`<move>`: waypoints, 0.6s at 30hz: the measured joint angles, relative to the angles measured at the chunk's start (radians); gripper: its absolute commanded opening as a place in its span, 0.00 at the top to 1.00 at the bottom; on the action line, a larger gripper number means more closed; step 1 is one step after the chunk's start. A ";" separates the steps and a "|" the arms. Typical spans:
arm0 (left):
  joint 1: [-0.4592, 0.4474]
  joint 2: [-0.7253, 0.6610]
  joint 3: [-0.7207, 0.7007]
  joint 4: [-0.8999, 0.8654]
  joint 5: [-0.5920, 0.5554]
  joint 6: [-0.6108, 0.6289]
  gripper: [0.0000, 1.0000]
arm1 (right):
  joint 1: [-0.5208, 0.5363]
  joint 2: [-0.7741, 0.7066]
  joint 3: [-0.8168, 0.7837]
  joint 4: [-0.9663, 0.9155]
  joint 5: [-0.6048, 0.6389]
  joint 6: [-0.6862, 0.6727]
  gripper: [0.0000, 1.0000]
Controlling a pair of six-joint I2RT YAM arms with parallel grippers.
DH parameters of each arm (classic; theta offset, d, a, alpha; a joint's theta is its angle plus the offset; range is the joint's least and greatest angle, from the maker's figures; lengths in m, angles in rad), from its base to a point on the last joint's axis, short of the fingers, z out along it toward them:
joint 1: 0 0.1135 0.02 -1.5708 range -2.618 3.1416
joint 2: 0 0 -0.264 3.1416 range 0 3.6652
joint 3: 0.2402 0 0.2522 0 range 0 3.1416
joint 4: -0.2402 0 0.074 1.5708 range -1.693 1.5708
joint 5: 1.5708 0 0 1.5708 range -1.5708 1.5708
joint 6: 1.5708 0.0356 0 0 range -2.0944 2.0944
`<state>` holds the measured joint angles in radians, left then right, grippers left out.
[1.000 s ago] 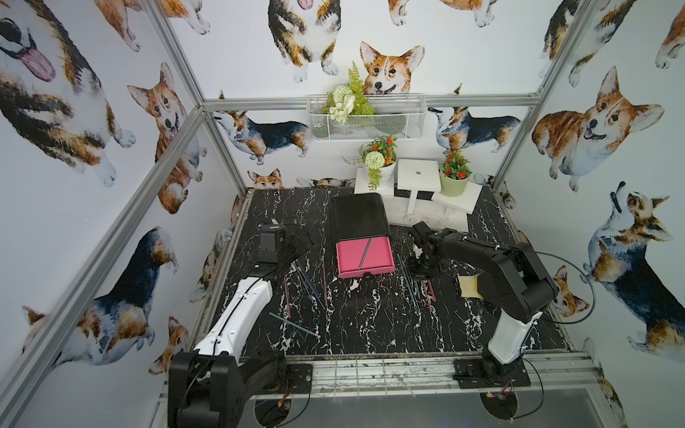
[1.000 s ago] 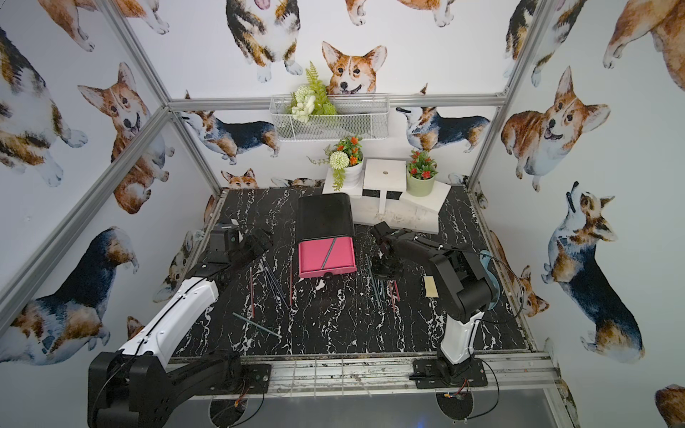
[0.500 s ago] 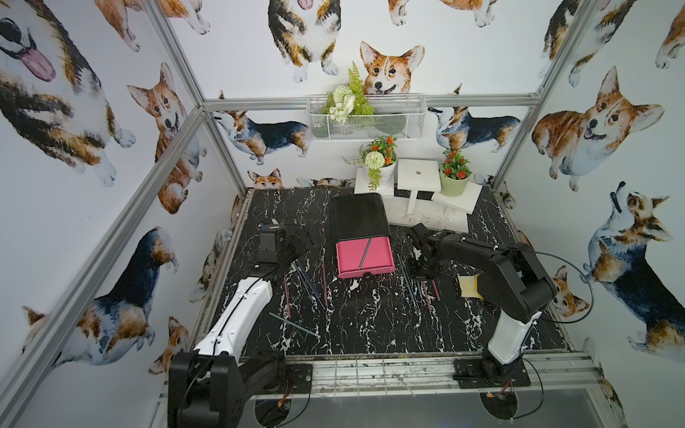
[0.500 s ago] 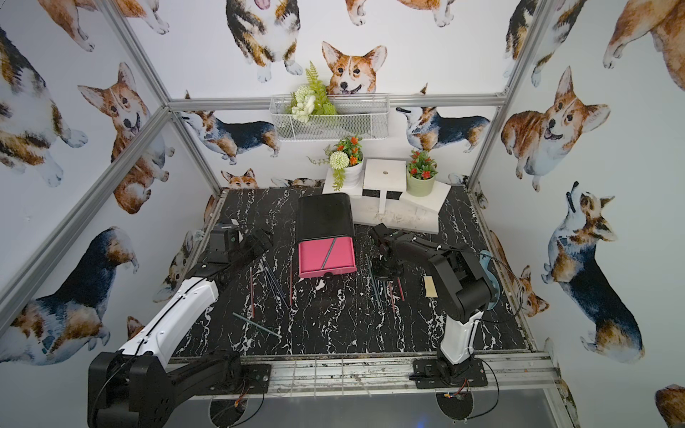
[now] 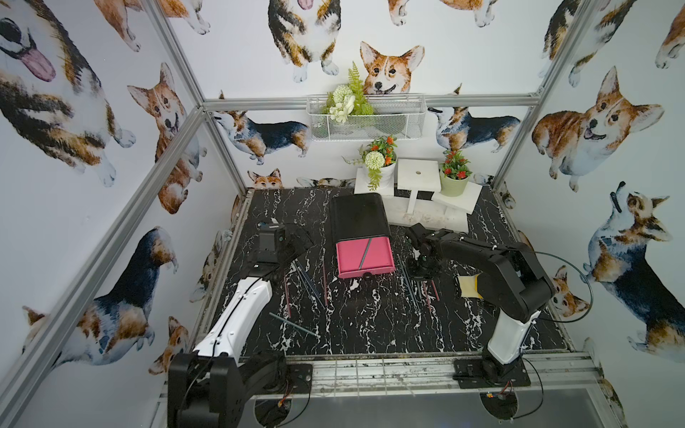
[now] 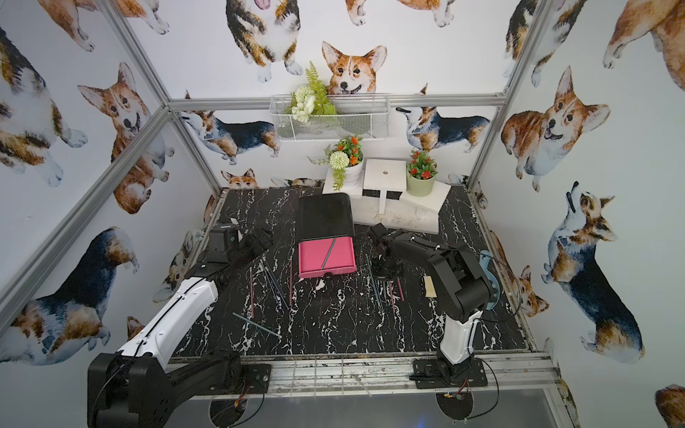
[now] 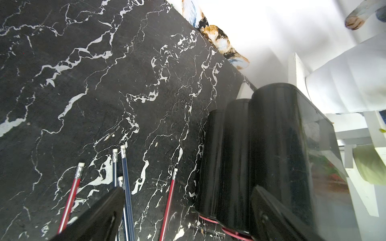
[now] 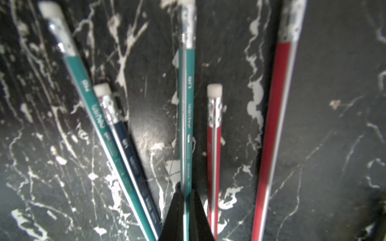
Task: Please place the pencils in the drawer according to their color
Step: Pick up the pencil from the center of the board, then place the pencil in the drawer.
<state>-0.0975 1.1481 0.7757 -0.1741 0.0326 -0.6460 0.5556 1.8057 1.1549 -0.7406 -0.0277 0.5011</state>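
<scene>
Part of the green pencil is hidden inside the right pincer, seemingly gripped; its lettering is blurred.

Red, green, blue pencils lie flat either side of open pink drawer; one inside.

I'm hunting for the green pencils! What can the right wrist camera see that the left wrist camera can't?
Only right wrist: a green pencil pinched in the shut right gripper, another green one nearby. Only left wrist: the black drawer box and the open left gripper. Both: red pencils, dark blue pencils and the marbled table.
</scene>
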 measured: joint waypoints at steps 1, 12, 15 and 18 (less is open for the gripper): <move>0.000 0.000 0.000 0.000 0.000 0.000 0.00 | 0.001 -0.013 0.005 -0.008 0.001 0.000 1.00; 0.000 -0.001 0.003 -0.001 0.000 0.000 0.00 | 0.022 -0.218 0.051 -0.107 0.042 0.056 1.00; 0.000 -0.001 0.006 0.000 0.000 0.000 0.00 | 0.033 -0.308 0.058 -0.137 0.025 0.099 1.00; 0.000 -0.001 0.006 0.000 0.000 0.000 0.00 | 0.045 -0.408 0.064 -0.162 -0.009 0.147 1.00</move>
<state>-0.0975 1.1473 0.7815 -0.1745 0.0330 -0.6460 0.6003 1.3979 1.2194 -0.9024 -0.0368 0.6483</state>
